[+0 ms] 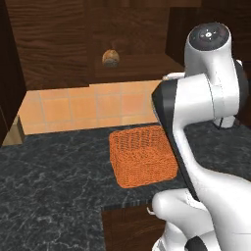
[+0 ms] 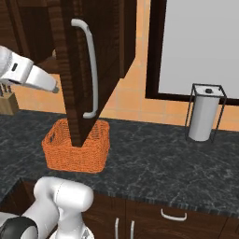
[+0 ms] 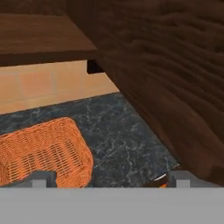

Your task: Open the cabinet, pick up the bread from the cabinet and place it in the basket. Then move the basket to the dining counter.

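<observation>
Standing swung out over the black marbled worktop point(image 2: 154, 158), the cabinet door point(image 2: 77, 70) of dark wood-grain with its long silver bar handle point(image 2: 91, 70) leaves the shelf exposed, so the small rounded tan bread point(image 1: 111, 58) sits reachable up inside the cabinet point(image 1: 54, 44). The orange woven basket point(image 1: 142, 156), rectangular with rounded corners, is parked on the worktop just below the opening, presumably as a short drop target. The tool point(image 3: 111, 177) shows wide-spread fingertips with nothing between them, aimed low past the door's inner face.
</observation>
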Controlling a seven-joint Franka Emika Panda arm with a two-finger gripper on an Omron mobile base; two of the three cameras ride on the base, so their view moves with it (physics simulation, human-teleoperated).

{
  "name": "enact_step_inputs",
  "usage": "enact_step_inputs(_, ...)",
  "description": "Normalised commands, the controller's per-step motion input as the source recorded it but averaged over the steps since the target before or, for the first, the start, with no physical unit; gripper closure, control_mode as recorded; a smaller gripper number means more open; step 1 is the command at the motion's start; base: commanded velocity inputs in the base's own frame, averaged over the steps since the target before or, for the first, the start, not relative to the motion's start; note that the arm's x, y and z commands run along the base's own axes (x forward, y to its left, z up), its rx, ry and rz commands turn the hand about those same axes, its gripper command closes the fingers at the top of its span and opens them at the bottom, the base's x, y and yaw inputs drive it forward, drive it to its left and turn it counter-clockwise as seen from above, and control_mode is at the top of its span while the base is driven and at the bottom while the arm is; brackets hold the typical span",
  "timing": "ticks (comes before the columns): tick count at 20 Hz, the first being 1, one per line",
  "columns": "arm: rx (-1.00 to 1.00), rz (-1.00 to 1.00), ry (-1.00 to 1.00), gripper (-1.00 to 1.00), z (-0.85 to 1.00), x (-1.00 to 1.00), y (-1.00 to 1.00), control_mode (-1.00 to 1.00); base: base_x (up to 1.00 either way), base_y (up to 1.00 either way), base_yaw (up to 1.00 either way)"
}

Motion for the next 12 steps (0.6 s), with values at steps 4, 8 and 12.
enact_step_inputs(4,0.54,0.33,-0.02,-1.0,0.18,1.0,0.51,-1.0,0.0,0.0,0.0)
enact_step_inputs(8,0.19,0.38,-0.27,-1.0,0.0,1.0,0.38,-1.0,0.0,0.0,0.0)
enact_step_inputs(12,0.01,0.34,-0.22,-1.0,-0.03,1.0,0.28,-1.0,0.0,0.0,0.0)
